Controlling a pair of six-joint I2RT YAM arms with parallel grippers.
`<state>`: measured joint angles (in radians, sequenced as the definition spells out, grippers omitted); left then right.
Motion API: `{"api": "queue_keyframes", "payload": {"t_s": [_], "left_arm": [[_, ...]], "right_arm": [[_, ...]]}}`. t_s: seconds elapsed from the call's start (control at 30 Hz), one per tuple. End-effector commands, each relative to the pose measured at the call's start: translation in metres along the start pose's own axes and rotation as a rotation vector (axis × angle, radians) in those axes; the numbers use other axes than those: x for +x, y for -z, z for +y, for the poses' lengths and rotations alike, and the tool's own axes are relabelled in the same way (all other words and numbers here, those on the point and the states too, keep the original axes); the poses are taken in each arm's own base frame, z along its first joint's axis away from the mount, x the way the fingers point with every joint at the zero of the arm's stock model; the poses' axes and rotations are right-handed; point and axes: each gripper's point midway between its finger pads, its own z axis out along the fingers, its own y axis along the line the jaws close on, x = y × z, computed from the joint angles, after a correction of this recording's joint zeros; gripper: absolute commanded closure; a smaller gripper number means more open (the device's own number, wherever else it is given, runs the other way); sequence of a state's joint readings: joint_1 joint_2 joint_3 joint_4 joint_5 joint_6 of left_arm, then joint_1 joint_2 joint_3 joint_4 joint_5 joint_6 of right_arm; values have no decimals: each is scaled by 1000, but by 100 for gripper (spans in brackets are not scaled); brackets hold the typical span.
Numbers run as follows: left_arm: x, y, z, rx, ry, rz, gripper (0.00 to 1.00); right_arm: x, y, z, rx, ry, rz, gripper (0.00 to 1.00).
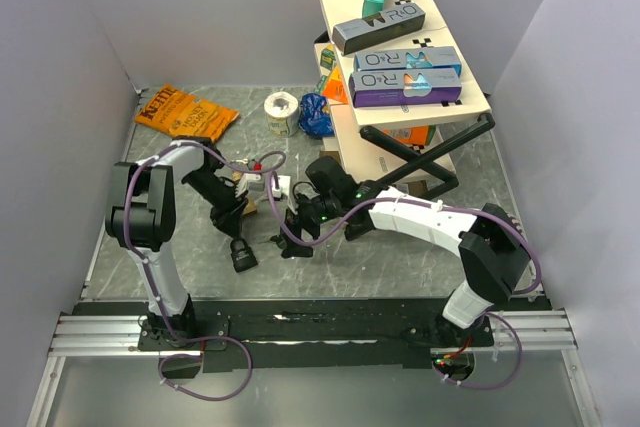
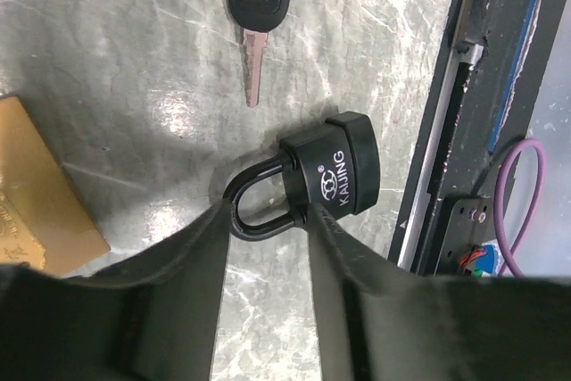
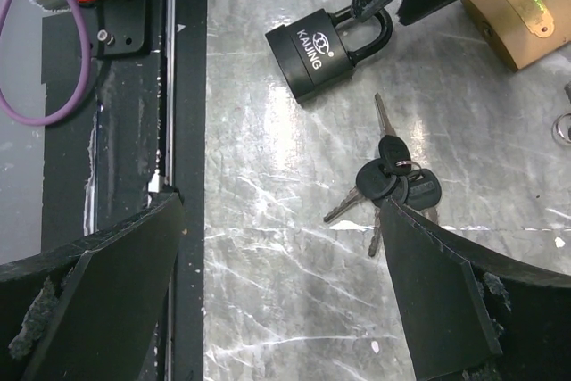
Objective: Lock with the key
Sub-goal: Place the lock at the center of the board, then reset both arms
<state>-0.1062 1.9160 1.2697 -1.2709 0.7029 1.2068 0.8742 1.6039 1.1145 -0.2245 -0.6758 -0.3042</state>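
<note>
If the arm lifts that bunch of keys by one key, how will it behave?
The key bunch will probably be floppy: several keys share one ring, so the rest should dangle and swing. Lying flat on the glossy table, it would likely slide and splay rather than roll if pushed.

- The padlock point(image 2: 335, 176) is showing black, with white lettering.
- The keys point(image 3: 393, 183) are showing black heads and silver blades.
- The table point(image 3: 285, 292) is showing grey marbling, veined white.
</note>
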Motion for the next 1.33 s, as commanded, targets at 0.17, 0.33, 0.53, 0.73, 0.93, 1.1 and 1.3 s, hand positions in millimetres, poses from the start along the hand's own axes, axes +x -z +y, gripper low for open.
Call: {"api": "queue_keyframes", "payload": {"t_s": [0.17,0.33,0.53,0.73,0.93,1.1,1.3], "left_arm": [[-24,47,3,-114,-11,-118,30],[-30,99,13,-231,66,-276,4],[-40,169,19,-413,172,-455,4],[-43,252,22,-599,419,-767,4],[-32,300,24,-953,590,-908,4],[-27,301,9,-1038,607,-936,4],[-17,291,4,-1072,632,-934,4]], "right_arm": [[-43,5,-5,-8,86,-90,0],[-58,4,-4,-22,105,-117,1],[-96,1,4,-39,165,-166,0],[-142,7,11,-10,216,-235,1],[-178,20,17,28,245,-299,0],[-191,24,19,48,259,-333,0],[-200,26,25,43,279,-352,0]]}}
